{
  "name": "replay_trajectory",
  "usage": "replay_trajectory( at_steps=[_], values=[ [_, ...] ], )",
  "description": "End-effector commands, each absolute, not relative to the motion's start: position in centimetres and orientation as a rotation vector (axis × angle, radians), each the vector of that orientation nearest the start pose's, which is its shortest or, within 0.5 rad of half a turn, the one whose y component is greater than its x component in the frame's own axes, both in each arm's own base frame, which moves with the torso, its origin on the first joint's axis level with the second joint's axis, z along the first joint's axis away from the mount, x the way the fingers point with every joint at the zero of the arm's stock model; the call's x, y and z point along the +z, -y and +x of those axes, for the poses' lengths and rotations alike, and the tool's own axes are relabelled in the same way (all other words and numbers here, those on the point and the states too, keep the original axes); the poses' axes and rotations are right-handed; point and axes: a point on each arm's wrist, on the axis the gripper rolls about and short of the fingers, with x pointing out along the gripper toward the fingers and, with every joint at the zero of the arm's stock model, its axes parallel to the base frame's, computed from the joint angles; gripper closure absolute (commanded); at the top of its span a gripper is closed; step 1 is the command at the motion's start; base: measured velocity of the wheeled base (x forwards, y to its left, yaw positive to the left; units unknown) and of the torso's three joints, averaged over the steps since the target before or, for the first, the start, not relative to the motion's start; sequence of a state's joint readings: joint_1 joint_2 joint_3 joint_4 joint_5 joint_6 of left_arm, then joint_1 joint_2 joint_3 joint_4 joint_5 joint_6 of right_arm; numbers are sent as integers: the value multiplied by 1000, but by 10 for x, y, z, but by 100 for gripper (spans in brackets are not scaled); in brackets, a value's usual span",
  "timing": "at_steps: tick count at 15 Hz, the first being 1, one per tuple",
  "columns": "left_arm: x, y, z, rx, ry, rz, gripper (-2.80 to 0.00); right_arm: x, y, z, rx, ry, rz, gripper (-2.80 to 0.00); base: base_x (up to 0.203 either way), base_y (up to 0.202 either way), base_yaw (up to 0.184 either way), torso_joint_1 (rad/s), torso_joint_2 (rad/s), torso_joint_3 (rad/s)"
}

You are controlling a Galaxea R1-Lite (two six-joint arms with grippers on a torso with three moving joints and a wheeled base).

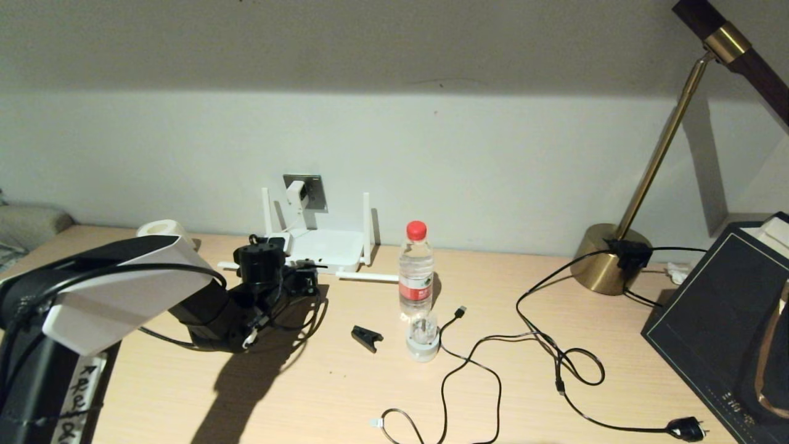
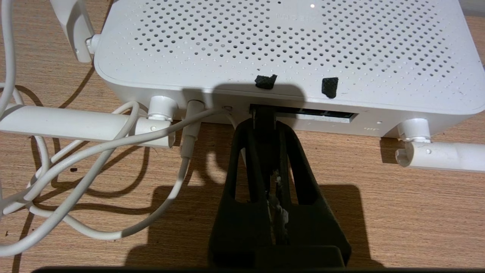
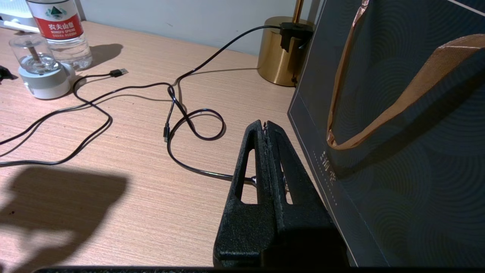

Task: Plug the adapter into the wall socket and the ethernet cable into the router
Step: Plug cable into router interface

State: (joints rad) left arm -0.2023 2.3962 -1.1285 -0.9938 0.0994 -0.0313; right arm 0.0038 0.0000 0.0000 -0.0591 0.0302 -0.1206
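Front slot of the router (image 2: 303, 113) partly blocked by the left gripper (image 2: 265, 113); whatever sits pinched at its tips too dark to identify. Socket (image 1: 306, 191) half covered by the adapter (image 1: 296, 192). Lamp (image 1: 727, 43) head cut off at frame edge. Bag (image 3: 398, 132) cropped.

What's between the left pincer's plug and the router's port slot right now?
Nothing visible. The left pincer holds the ethernet cable's plug right at the router's dark slot; the white cords lie off to one side.
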Motion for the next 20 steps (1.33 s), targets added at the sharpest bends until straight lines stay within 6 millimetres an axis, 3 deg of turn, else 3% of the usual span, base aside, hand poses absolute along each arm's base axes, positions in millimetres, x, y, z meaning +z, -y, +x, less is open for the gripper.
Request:
replay_trajectory(
  at_steps=[1,20],
  values=[
    [29,87,435,-96,-276,10,0,75,-1,-21,33,37,-123,0,0,0,0,0,0,0],
    [23,88,437,-99,-234,-1,0,75,-1,-21,33,37,-123,0,0,0,0,0,0,0]
  ],
)
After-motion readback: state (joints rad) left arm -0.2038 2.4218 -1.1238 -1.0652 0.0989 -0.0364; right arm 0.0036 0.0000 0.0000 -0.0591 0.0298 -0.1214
